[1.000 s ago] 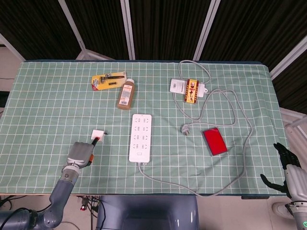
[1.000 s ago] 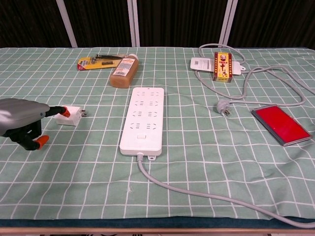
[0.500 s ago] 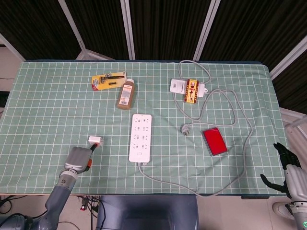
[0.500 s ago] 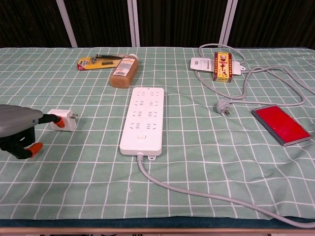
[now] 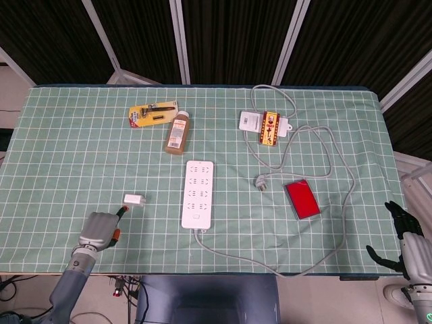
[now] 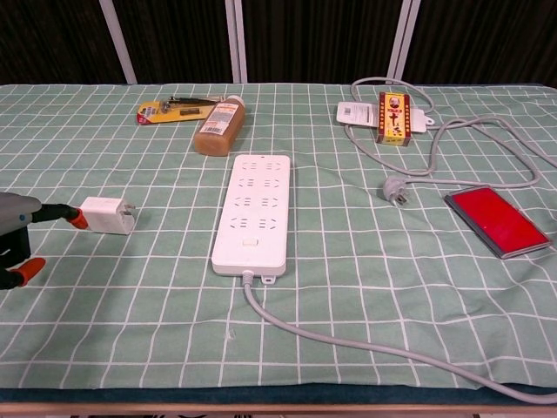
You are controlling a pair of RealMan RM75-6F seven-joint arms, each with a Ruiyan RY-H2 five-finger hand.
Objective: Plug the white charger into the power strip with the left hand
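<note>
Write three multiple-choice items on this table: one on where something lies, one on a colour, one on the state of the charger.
1. Where does the white charger lie?
A. left of the power strip
B. on the red case
C. beside the bottle

2. What colour is the flat case near the loose plug?
A. blue
B. red
C. yellow

3. What is the charger's state?
A. plugged into the strip
B. lifted in the left hand
C. lying on the cloth, unplugged

Key: 1 A, it rests apart from the strip, toward the left hand. 2 B, its top is plainly red. 3 C, it lies flat, well apart from the strip.
</note>
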